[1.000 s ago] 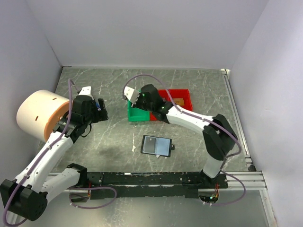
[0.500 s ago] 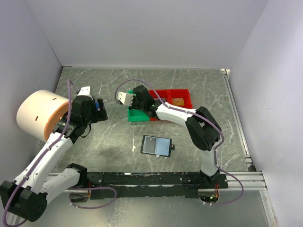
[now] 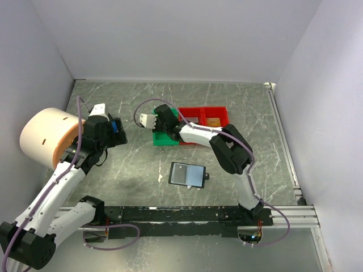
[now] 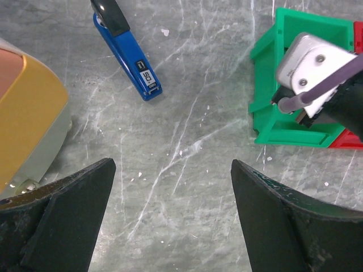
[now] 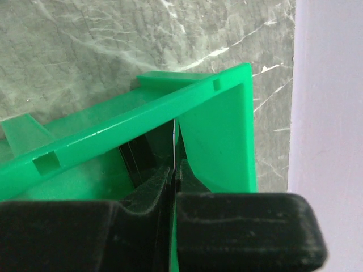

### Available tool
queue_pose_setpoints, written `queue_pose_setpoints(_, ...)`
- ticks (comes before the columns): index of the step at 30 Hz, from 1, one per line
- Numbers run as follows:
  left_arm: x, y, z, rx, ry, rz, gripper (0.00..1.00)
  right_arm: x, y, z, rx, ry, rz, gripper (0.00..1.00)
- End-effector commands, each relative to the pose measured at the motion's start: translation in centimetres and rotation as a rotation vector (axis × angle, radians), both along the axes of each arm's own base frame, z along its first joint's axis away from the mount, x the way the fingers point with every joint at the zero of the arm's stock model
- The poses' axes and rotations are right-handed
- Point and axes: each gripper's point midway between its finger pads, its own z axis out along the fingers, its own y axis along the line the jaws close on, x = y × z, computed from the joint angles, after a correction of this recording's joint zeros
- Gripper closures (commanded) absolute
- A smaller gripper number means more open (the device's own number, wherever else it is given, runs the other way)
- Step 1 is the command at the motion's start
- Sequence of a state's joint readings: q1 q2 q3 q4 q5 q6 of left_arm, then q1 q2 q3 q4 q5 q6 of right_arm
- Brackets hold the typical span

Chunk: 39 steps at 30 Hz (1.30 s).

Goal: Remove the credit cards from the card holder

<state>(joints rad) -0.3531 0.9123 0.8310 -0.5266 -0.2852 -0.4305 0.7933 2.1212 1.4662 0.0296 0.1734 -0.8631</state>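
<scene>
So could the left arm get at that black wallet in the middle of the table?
Probably yes. The card holder lies by itself on the table. The left gripper is open and empty, and the right gripper is away in the green bin, not across the path.

The middle of the table [image 3: 136, 164] is left free around the card holder [image 3: 188, 174], which lies flat and well apart from all other things. The far centre is blocked by the green bin [image 3: 161, 139] and the red bins [image 3: 203, 109], set side by side, and by the right arm [image 3: 195, 133] stretched over them. The left side is taken by a big round drum [image 3: 45, 136]. Between drum and green bin a bare strip is seen, where only a small blue stick [image 4: 127, 56] lies.
</scene>
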Motion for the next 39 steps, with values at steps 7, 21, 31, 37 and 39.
queue_pose_setpoints(7,-0.5,2.0,2.2,0.003,-0.089,0.093,0.03,1.6,-0.2,-1.3,-0.017,-0.022,-0.009,0.97)
queue_pose_setpoints(21,-0.3,2.0,1.9,-0.003,-0.079,0.085,0.04,0.8,-0.9,-1.7,-0.023,-0.001,0.01,0.65)
queue_pose_setpoints(31,-0.1,1.8,1.6,-0.009,-0.065,0.069,0.04,0.1,-0.8,0.3,0.016,0.019,0.037,0.43)
queue_pose_setpoints(37,-0.1,1.7,1.5,-0.009,-0.06,0.063,0.04,0.1,-0.3,2.4,0.099,0.006,0.014,0.43)
queue_pose_setpoints(39,0.0,1.7,1.4,-0.009,-0.059,0.063,0.04,-0.1,0.0,5.2,0.183,-0.015,0.005,0.43)
